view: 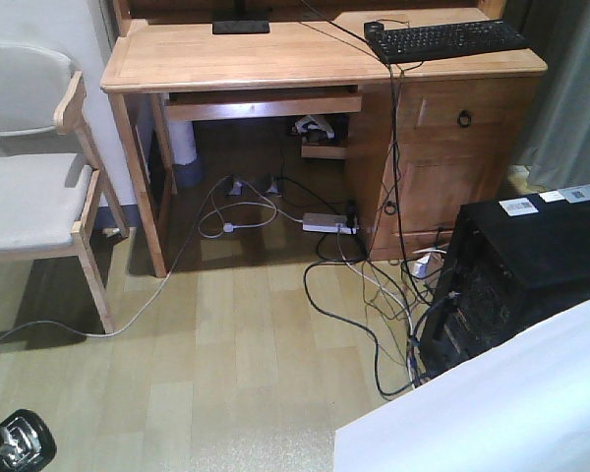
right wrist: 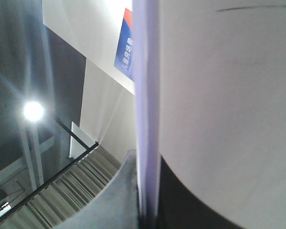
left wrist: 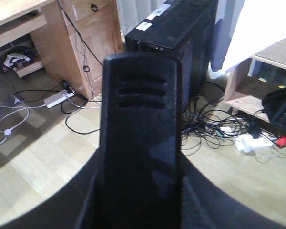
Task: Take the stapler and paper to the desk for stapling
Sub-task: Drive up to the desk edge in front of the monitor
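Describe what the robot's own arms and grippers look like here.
Left gripper: only blurred matte-black curved bodywork along the wrist view's bottom edge. The front view's bottom-left corner shows a rounded black part with shiny silver metal, probably the stapler held in that gripper. Right gripper: a pale grey curved piece beside a black one. No markings visible.

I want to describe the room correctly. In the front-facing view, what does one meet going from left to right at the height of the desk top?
First the chair → black stand base on the desk → black keyboard → grey curtain.
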